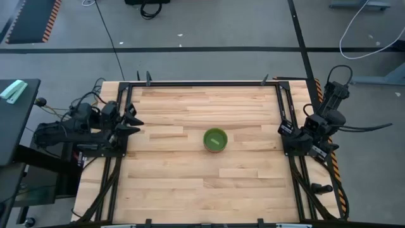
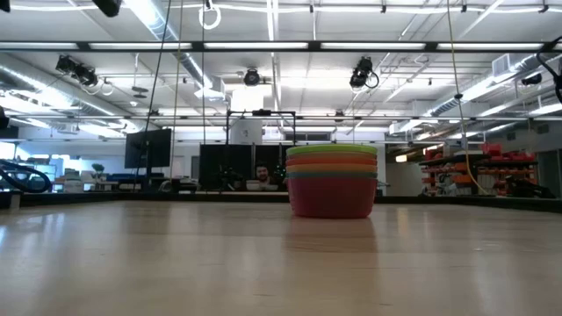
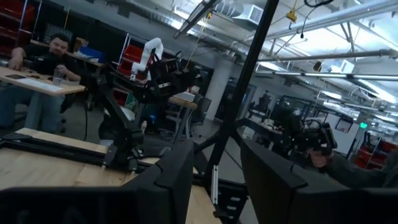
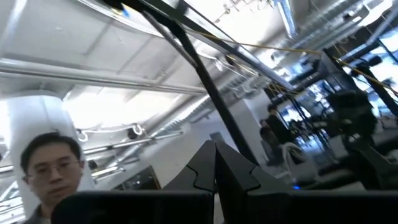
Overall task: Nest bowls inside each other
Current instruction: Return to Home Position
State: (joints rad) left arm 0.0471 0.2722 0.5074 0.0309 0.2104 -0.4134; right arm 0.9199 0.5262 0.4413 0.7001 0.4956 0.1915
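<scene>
The bowls stand nested in one stack [image 2: 332,180] on the middle of the wooden table. From above only the green top bowl [image 1: 215,140] shows. In the low view the green rim [image 2: 332,150] is on top, orange [image 2: 332,162] and bluish rims [image 2: 332,174] lie below it, and the pink-red bowl [image 2: 332,198] rests on the table by its base. My left gripper [image 1: 131,120] is open and empty at the table's left edge, far from the stack; it also shows in the left wrist view [image 3: 214,186]. My right gripper [image 1: 285,130] is shut and empty at the right edge; it also shows in the right wrist view [image 4: 216,174].
A black metal frame [image 1: 202,83] runs round the table's edges. Bare wood [image 1: 190,183] lies all round the stack. People show in the room beyond the table, in the wrist views and the low view.
</scene>
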